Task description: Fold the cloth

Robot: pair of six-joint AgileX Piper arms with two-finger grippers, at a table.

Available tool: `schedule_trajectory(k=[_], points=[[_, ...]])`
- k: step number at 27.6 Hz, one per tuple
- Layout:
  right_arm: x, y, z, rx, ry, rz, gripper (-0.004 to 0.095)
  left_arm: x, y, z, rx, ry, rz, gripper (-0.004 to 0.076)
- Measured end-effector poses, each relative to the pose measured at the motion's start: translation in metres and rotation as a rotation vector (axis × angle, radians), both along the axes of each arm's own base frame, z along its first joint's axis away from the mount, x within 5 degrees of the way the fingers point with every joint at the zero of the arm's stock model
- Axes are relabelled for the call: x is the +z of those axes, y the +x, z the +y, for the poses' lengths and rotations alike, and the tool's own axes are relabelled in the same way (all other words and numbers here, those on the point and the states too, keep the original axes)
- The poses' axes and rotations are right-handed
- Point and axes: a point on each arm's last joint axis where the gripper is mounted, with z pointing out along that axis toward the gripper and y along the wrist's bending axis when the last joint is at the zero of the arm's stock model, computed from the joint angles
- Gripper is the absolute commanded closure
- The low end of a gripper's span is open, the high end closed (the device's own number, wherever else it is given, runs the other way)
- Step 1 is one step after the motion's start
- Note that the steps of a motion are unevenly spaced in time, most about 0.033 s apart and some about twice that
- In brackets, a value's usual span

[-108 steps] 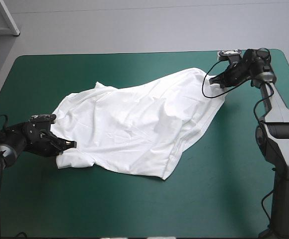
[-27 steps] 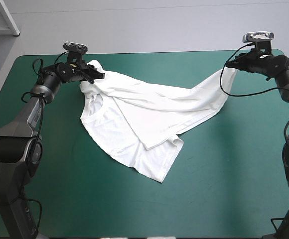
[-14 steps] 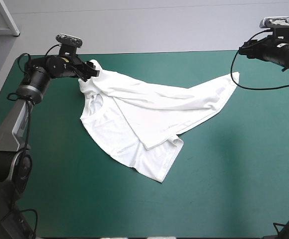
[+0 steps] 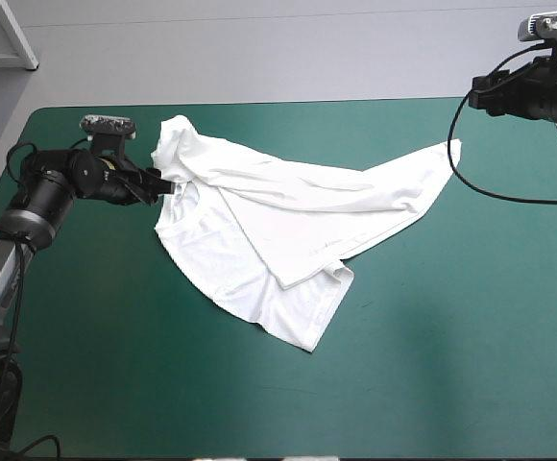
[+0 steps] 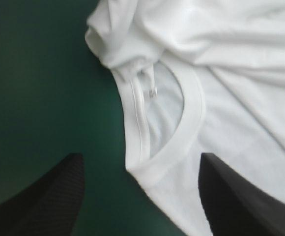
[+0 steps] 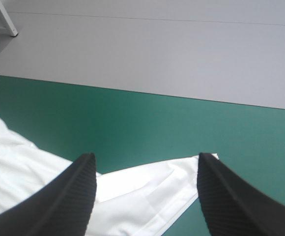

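One T-shirt (image 4: pixel 288 230); one teal-green cover (image 4: pixel 451 336); left fingers (image 5: pixel 39 196), two; right fingers (image 6: pixel 59 201), two; four in all

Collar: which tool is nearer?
Left. Left tool hangs open near the collar; right tool is off past the T-shirt's far right corner, clear of it.

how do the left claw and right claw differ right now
The left claw is well above the table; the right claw hangs higher near its far right corner. The left claw is raised near the T-shirt collar; the right claw is apart from the T-shirt. Both are open, holding nothing.
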Motion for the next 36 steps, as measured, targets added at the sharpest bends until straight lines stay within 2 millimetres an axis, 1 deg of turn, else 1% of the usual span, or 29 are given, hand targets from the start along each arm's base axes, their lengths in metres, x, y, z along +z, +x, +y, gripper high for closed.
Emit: schedule_trajectory(k=[1, 4, 7, 10, 14, 19, 21, 23, 24, 26, 28, 30, 34, 36], points=[[0.003, -0.006, 0.002, 0.01, 0.004, 0.013, 0.0332, -0.013, -0.004, 0.0, 0.015, -0.008, 0.047, 0.0241], [0.005, -0.019, 0.006, 0.043, 0.013, 0.065, 0.0339, -0.037, -0.012, 0.001, 0.046, -0.022, 0.13, 0.0241], [0.007, -0.027, 0.009, 0.063, 0.014, 0.091, 0.0393, -0.056, -0.018, 0.002, 0.069, -0.031, 0.182, 0.0241], [0.006, -0.03, 0.01, 0.062, 0.019, 0.096, 0.0445, -0.068, -0.022, 0.002, 0.086, -0.039, 0.201, 0.0241], [-0.003, -0.028, 0.01, 0.062, 0.032, 0.12, 0.0464, -0.082, -0.018, 0.001, 0.098, -0.057, 0.222, 0.0241], [-0.011, -0.026, 0.009, 0.056, 0.036, 0.135, 0.0464, -0.116, -0.003, -0.007, 0.095, -0.123, 0.295, 0.0241], [-0.011, -0.025, 0.009, 0.05, 0.037, 0.127, 0.0464, -0.121, 0.001, -0.009, 0.08, -0.136, 0.287, 0.0257], [-0.011, -0.025, 0.008, 0.047, 0.037, 0.122, 0.0464, -0.124, 0.005, -0.01, 0.076, -0.143, 0.28, 0.0306], [-0.011, -0.024, 0.008, 0.046, 0.036, 0.119, 0.0464, -0.125, 0.006, -0.01, 0.073, -0.142, 0.279, 0.0347], [-0.01, -0.024, 0.008, 0.042, 0.034, 0.114, 0.0464, -0.127, 0.008, -0.01, 0.068, -0.138, 0.277, 0.0463], [-0.01, -0.024, 0.007, 0.039, 0.028, 0.113, 0.0464, -0.127, 0.009, -0.009, 0.064, -0.129, 0.269, 0.0602], [-0.011, -0.024, 0.007, 0.036, 0.022, 0.112, 0.0469, -0.127, 0.01, -0.009, 0.066, -0.127, 0.262, 0.0702], [-0.012, -0.023, 0.006, 0.032, 0.014, 0.116, 0.0469, -0.128, 0.012, -0.009, 0.061, -0.126, 0.242, 0.0705], [-0.017, -0.018, 0.004, 0.024, 0.007, 0.134, 0.0469, -0.128, 0.012, -0.009, 0.063, -0.13, 0.242, 0.0705]])
